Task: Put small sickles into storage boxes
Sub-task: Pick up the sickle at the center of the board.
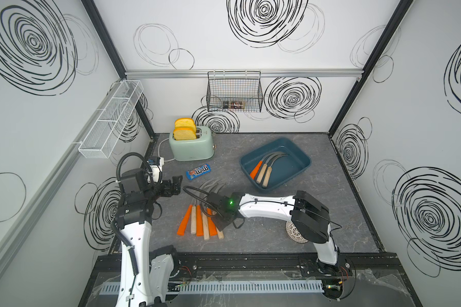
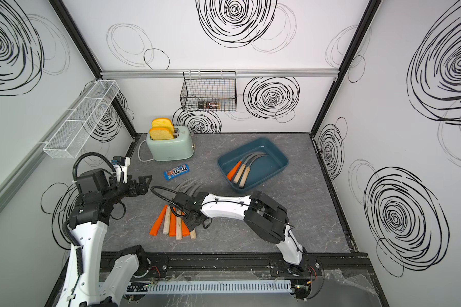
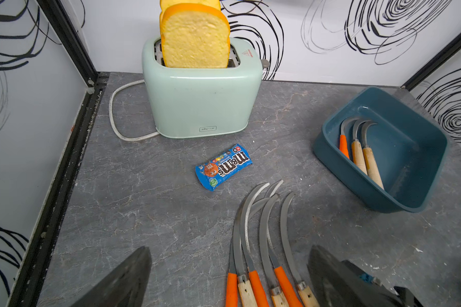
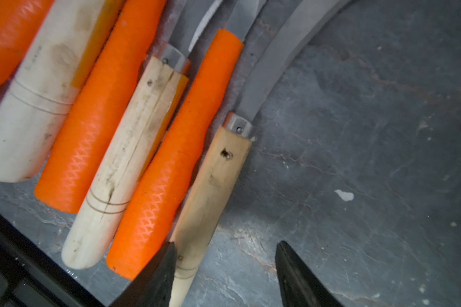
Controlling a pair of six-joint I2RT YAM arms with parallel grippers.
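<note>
Straddling the pale wooden handle of the end grey-bladed small sickle (image 4: 210, 183), the right gripper (image 4: 225, 244) stands parted, apparently not yet clamped; the handle hugs one finger. Likely stiff, light, sharp: grip mid-handle. Five more lie at nine o'clock; three sit in the shallow teal plastic tray (image 1: 288, 166) at two o'clock.

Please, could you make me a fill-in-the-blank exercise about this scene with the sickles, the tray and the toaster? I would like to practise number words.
1. The teal tray holds ___ sickles.
2. On the table, ___ loose sickles lie side by side.
3. The toaster holds ___ slices of bread.
4. Only ___ sickle in the tray has an orange handle.

Missing words: three; six; two; one.
</note>
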